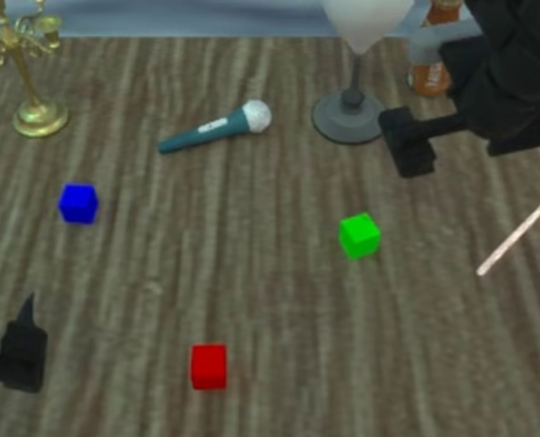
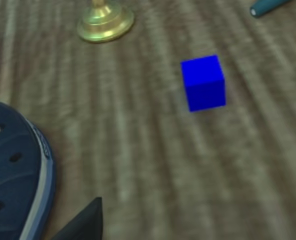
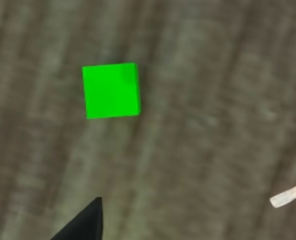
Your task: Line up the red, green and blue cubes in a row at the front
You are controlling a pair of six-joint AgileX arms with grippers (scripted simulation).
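Note:
The blue cube [image 1: 77, 203] sits at the left of the table, also in the left wrist view [image 2: 203, 82]. The green cube [image 1: 359, 235] lies right of centre and shows in the right wrist view [image 3: 111, 90]. The red cube [image 1: 208, 366] rests near the front edge, left of centre. My left gripper [image 1: 25, 319] hovers at the front left, short of the blue cube; a single finger [image 2: 90, 220] shows with bare table beside it, open. My right gripper [image 1: 406, 146] hangs behind and to the right of the green cube, one finger [image 3: 88, 222] showing alone, open and empty.
A gold candlestick [image 1: 33, 68] stands at the back left and a teal microphone [image 1: 213, 127] lies behind the middle. A glass on a grey foot [image 1: 350, 116] and an orange bottle [image 1: 431, 77] stand at the back right. A pale stick [image 1: 520, 232] lies right. A blue shoe [image 2: 13, 175] sits near the left gripper.

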